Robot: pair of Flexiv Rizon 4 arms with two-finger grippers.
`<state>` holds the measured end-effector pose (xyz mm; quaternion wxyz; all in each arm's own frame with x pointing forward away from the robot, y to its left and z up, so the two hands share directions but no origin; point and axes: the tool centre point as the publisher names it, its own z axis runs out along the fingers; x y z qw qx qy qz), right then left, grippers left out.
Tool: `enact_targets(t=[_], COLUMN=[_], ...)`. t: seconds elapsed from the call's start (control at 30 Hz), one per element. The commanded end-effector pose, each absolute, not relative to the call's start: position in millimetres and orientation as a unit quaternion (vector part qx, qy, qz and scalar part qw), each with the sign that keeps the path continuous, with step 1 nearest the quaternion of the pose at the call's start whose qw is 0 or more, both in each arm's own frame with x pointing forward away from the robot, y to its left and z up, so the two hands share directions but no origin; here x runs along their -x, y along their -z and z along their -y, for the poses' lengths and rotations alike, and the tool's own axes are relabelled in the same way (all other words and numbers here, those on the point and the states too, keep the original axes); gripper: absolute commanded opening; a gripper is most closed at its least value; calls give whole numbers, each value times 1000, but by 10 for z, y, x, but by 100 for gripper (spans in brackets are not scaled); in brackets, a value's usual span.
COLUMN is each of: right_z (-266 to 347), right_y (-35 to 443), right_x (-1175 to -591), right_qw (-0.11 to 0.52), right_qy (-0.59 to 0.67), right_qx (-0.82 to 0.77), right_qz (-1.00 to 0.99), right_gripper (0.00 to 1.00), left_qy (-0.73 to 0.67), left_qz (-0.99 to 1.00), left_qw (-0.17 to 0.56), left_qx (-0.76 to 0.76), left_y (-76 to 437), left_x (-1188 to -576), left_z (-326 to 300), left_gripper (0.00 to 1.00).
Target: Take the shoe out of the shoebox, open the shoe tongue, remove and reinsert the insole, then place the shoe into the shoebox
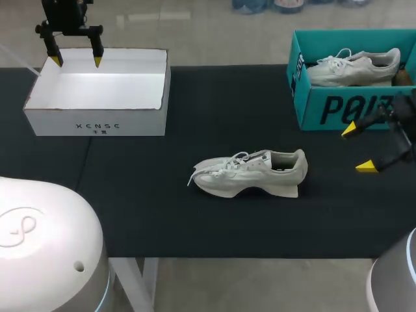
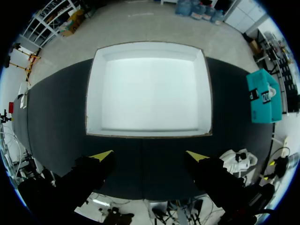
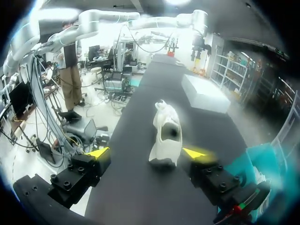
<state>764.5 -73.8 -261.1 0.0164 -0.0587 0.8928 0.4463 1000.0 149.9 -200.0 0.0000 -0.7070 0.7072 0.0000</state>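
Black tabletop [image 1: 130,214]: white lace-up sneaker [image 1: 250,173] upright at centre, outside white cardboard shoebox [image 1: 97,120]. Both pincers apart: left pincer [image 1: 77,61] over shoebox, right pincer [image 1: 361,148] off heel end. Heel best steadied, tongue then pulled fwd gently.

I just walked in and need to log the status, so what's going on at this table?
Neither arm holds anything. A white shoe sits on its sole mid-way along the black table, outside both boxes. The left gripper hangs open over the empty white shoebox. The right gripper is open too, apart from the shoe on its heel side, in front of a teal box holding another shoe.
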Motion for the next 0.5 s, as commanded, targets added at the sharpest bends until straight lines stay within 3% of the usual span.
enact_targets(t=[0.03, 0.5], right_z=[650, 551], right_y=[2810, 3123], right_x=[-7556, -7772], right_qw=[115, 112], right_qy=[-546, -537], right_qx=[17, -42], right_qz=[-830, -835], right_gripper=[100, 100], left_qy=[0, 0], left_qz=[-707, -707], left_qw=[0, 0], left_qx=[707, 707], left_y=[2000, 2000], left_x=[-10000, -10000], left_z=[-1499, -1499], left_gripper=[100, 100])
